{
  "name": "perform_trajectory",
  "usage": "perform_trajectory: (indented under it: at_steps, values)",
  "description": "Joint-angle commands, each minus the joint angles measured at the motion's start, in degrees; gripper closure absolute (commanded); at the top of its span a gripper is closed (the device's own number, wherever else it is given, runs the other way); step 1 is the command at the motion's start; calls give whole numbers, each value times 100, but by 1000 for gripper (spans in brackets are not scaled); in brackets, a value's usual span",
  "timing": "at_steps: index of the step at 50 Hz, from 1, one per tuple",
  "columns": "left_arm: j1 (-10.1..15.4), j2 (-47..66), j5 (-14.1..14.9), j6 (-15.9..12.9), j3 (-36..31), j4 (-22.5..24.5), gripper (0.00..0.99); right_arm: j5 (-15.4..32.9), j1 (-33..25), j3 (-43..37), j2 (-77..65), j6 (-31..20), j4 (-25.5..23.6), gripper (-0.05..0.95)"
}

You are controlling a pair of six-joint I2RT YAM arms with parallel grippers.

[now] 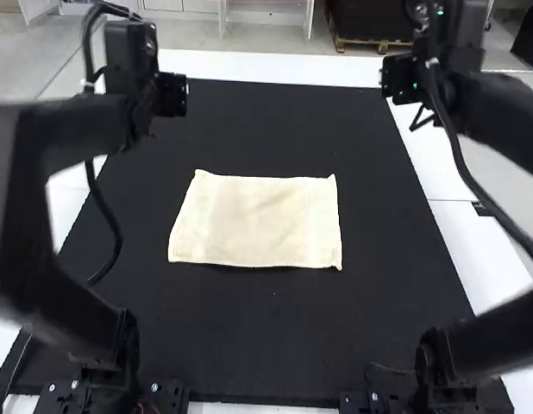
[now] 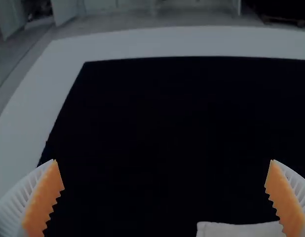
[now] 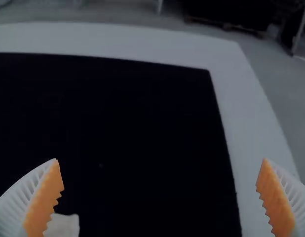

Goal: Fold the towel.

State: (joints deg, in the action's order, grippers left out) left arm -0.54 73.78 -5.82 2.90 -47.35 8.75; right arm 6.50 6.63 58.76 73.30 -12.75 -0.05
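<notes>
High view: whole towel [image 1: 260, 222]; wrists: part.

A: How is the high view set?
B: Above and behind the arms [image 1: 64, 138], facing forward and down over the black mat [image 1: 275, 328] and worktop [image 1: 435, 164].
A: And the wrist views?
B: Nearer and lower, each facing forward across the mat: left toward its far left corner, right toward its far right. All three views share the mat's far edge.
</notes>
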Motion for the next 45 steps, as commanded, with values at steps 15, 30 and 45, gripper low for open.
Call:
perform_trajectory:
  at_steps: [15,30,45]
  values:
    - [-8,1367,-94,106,-389,-40,34,27,593,900,1925,484,-1287,-5]
    - [97,1710,-85,-114,-459,355,34,9,585,1357,2936,845,-1339,-5]
    - [546,2343,-112,-96,-617,566,34,-325,497,1296,3534,1091,-1137,-5]
